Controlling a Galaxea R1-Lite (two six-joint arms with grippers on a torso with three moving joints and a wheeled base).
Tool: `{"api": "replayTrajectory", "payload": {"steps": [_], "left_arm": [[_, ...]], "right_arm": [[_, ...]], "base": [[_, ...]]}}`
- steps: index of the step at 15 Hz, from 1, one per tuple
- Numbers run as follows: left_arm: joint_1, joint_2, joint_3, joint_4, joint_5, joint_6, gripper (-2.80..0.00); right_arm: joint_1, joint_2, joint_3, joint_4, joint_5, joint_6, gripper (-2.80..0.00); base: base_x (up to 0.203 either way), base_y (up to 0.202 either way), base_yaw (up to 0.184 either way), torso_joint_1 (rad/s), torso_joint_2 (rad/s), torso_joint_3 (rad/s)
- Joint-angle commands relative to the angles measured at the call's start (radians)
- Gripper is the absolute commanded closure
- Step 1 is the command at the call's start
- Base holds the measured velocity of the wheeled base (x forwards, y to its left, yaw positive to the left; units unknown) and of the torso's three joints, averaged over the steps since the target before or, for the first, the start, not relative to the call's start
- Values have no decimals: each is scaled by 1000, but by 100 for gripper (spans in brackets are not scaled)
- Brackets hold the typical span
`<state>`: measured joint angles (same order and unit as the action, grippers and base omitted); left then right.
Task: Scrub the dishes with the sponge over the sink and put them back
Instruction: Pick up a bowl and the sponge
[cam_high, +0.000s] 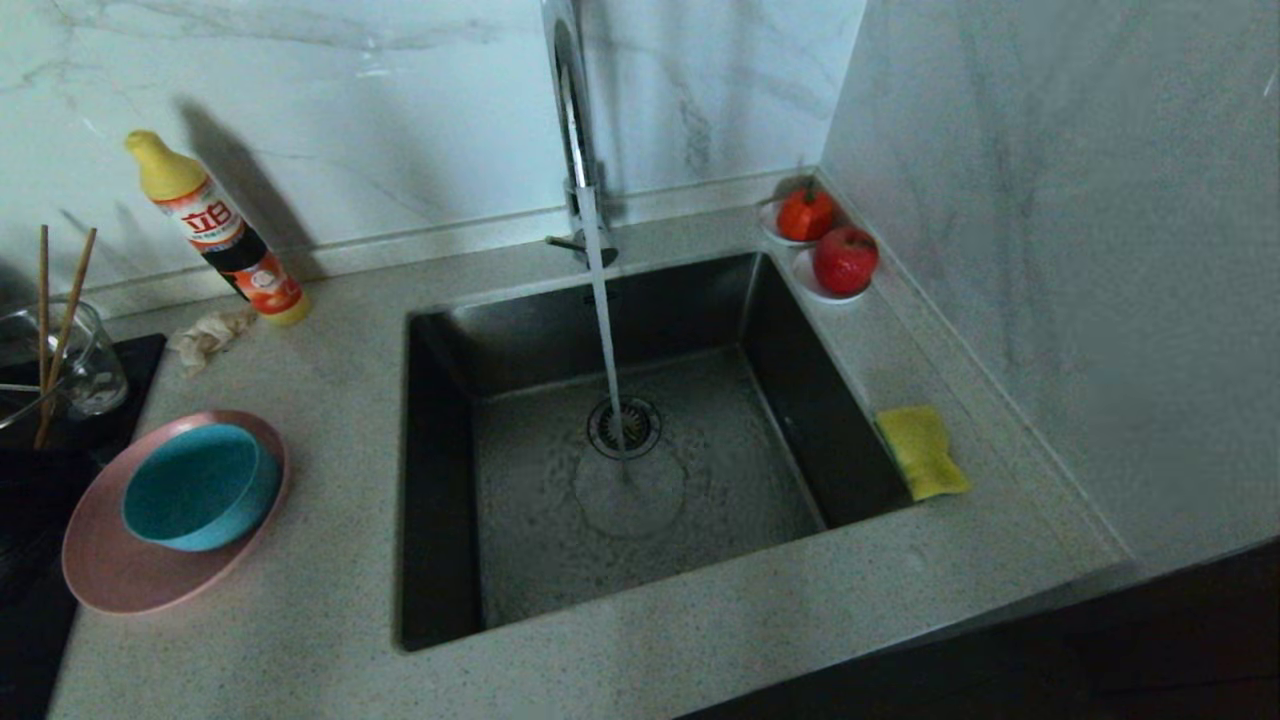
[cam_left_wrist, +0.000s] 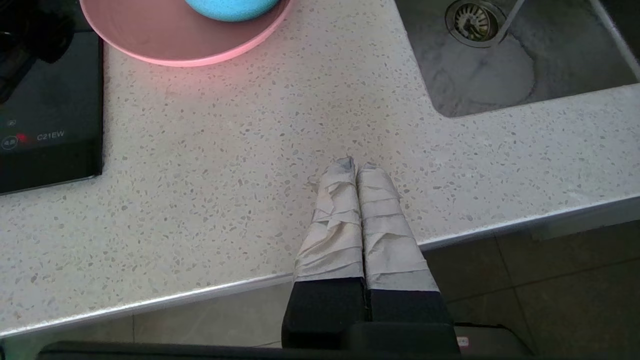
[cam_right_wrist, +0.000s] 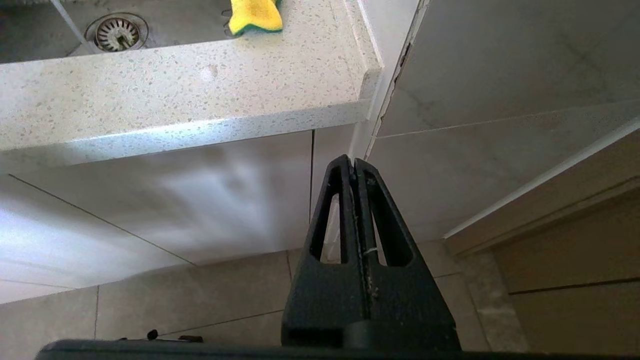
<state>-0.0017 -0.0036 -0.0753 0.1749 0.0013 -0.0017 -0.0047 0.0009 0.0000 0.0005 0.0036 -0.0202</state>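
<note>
Big steel sink (cam_high: 640, 470) sunk into the speckled bench (cam_high: 320, 620), with water running from the tall tap (cam_high: 575, 120) down onto the round drain (cam_high: 623, 427). Left of the sink, on the bench: pink plate (cam_high: 120, 575) with the blue bowl (cam_high: 198, 487) sitting in it. Farther left of the sink, past the plate: two wooden chopsticks (cam_high: 62, 320) standing tilted in a clear glass cup (cam_high: 85, 360), on a black cooktop (cam_high: 40, 480). Behind the plate, near the wall: a soap bottle (cam_high: 215, 230) leaning back, and a small paper wad (cam_high: 205, 338) just beside its base. Right of the sink, right at its rim: yellow sponge (cam_high: 922, 452) lying flat on the bench, green side partly seen underneath. At the far right corner of the sink: two red fruits (cam_high: 845, 258) on tiny white saucers (cam_high: 815, 285). Near the front edge of the bench, between the plate and the sink: left pincer (cam_left_wrist: 355, 167), tips wrapped in pale tape, clenched tight with nothing inside, touching none of the dishes. Lower than the bench edge, in front of the cabinet (cam_right_wrist: 200, 200) and well away from the sponge: right pincer (cam_right_wrist: 353, 162), black, clenched tight as well, with nothing inside.
</note>
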Motion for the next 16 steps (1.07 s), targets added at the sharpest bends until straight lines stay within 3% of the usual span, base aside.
{"api": "replayTrajectory", "payload": {"steps": [1,5,7,10,16], "left_arm": [[0,2,0,2,-1,0,0],[0,2,0,2,0,0,0],[0,2,0,2,0,0,0],[-1,2,0,3,0,0,0],[0,2,0,3,0,0,0]], "right_arm": [[0,1,0,2,-1,-24,0],[0,1,-56,16,24,-56,0],[0,10,-215,77,71,-54,0],[0,49,-454,277,195,-54,0],[-17,433,-680,356,341,-55,0]], "base": [[0,0,0,0,0,0],[0,0,0,0,0,0],[0,0,0,0,0,0],[0,0,0,0,0,0],[0,0,0,0,0,0]]}}
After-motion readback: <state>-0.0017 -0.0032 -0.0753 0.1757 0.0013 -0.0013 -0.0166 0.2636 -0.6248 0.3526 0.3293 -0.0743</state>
